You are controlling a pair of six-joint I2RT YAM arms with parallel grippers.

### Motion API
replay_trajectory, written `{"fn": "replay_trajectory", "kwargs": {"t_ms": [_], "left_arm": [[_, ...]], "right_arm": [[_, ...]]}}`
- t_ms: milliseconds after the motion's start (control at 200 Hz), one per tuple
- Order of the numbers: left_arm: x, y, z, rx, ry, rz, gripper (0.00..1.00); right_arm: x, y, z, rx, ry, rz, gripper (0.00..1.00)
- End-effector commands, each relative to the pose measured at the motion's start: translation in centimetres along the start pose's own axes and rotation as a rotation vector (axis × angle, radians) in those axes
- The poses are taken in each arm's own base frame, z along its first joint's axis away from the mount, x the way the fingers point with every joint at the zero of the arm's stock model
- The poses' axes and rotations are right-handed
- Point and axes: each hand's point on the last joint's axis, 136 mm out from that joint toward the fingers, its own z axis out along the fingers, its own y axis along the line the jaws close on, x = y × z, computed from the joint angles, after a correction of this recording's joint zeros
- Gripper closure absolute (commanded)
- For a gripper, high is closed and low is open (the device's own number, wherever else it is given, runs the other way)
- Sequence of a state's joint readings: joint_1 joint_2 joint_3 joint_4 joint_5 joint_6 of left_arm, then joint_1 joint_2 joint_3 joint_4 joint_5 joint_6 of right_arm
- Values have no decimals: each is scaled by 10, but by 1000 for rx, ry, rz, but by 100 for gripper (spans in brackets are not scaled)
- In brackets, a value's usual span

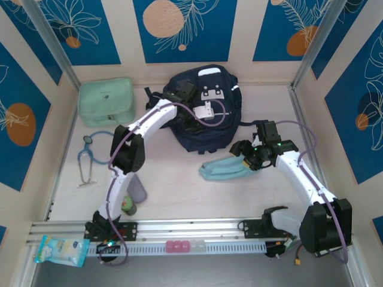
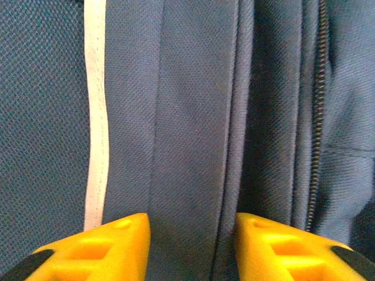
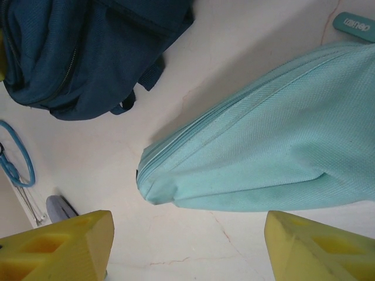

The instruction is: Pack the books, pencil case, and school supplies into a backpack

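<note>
Pale tabletop (image 1: 179, 185) under both arms. Your left gripper (image 2: 192, 234) is down on the backpack (image 1: 200, 139) at twelve o'clock, with a fold of navy fabric between its fingers, though I cannot tell if they pinch it. Your right gripper (image 3: 188, 228) hangs spread wide above the pencil case (image 3: 258, 158), which lies free at five o'clock of the backpack.

The bag (image 1: 106, 101) sits left of the backpack (image 1: 203, 113). The pouch (image 1: 224, 169) lies just in front of the backpack. The stethoscope (image 1: 90, 158) lies to its front left. The bottle (image 1: 128, 205) stands farther out, front left too.
</note>
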State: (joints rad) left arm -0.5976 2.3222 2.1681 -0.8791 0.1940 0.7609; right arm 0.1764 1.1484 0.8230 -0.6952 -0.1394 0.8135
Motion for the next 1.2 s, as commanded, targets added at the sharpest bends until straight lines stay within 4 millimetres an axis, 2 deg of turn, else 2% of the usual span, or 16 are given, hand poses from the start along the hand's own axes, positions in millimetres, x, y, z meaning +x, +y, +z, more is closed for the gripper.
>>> {"fn": "replay_trajectory", "kwargs": {"t_ms": [0, 165, 210, 285, 360, 485, 640, 800, 970, 1190], "left_arm": [[4, 14, 3, -50, 31, 25, 63], [9, 18, 9, -70, 59, 42, 65], [9, 20, 9, -80, 66, 42, 70], [5, 26, 4, -99, 68, 0, 86], [-4, 26, -9, -89, 47, -44, 100], [-24, 19, -37, -66, -39, -92, 100], [-58, 18, -84, -91, -226, -178, 100], [-81, 22, -115, -156, -342, -282, 100], [-90, 22, -121, -201, -366, -335, 100], [-87, 10, -107, -182, -336, -341, 100]], "right_arm": [[2, 6, -1, -30, 14, 21, 30], [1, 6, -1, -32, 12, 28, 31], [1, 5, -1, -29, 10, 32, 31], [1, 2, -2, -13, 3, 43, 31], [2, -6, -2, 10, -15, 75, 31], [2, -22, -8, 59, -49, 157, 30], [8, -36, -13, 106, -61, 278, 28], [22, -49, -4, 107, -51, 414, 27], [31, -55, 14, 75, -19, 484, 27], [25, -56, 35, 66, -3, 498, 27]]}}
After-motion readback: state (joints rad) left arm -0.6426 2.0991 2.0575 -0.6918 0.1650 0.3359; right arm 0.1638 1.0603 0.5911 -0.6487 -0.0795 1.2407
